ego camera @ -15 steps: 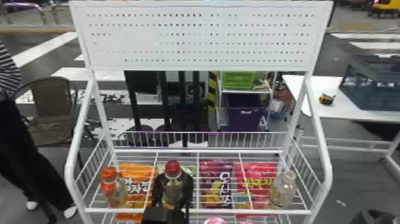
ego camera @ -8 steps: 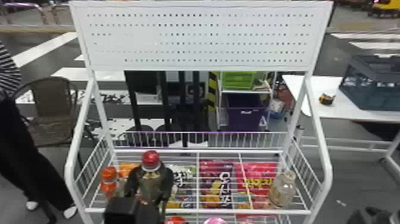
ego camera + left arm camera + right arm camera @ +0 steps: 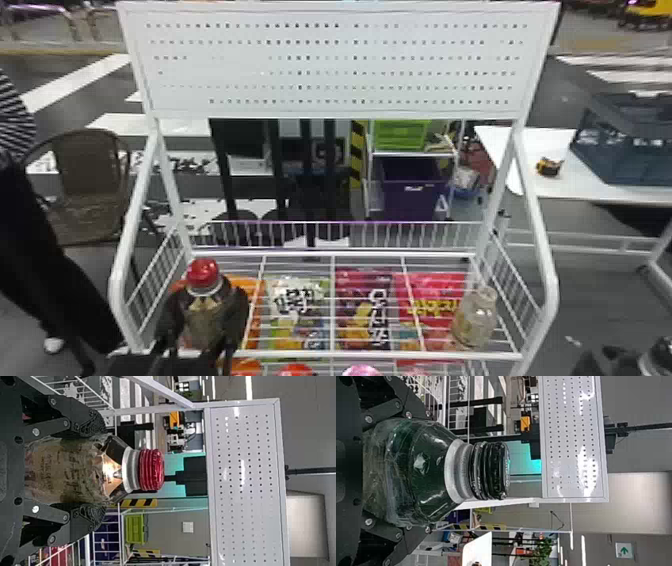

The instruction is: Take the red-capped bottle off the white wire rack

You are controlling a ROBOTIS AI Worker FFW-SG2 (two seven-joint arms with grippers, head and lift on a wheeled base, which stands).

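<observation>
There it is, you've got the red-capped bottle (image 3: 204,327) upright in your left pincer (image 3: 207,296), fingers closed on its sides, at the left end of the white wire rack (image 3: 350,355); whether it clears the wires, you can't tell. Your right pincer (image 3: 609,358), off past the rack's right side, grips a black-capped bottle (image 3: 423,471). A clear bottle (image 3: 475,320) stands at the rack's right end, bright snack bags (image 3: 362,310) showing through the wires.

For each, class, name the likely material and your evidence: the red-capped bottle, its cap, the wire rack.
Red-capped bottle: probably clear plastic, possibly glass; its glossy shoulder is see-through. Cap: likely shiny plastic, moulded with ribs. Wire rack: apparently white-coated metal, given its slim wires and smooth tubes.
</observation>
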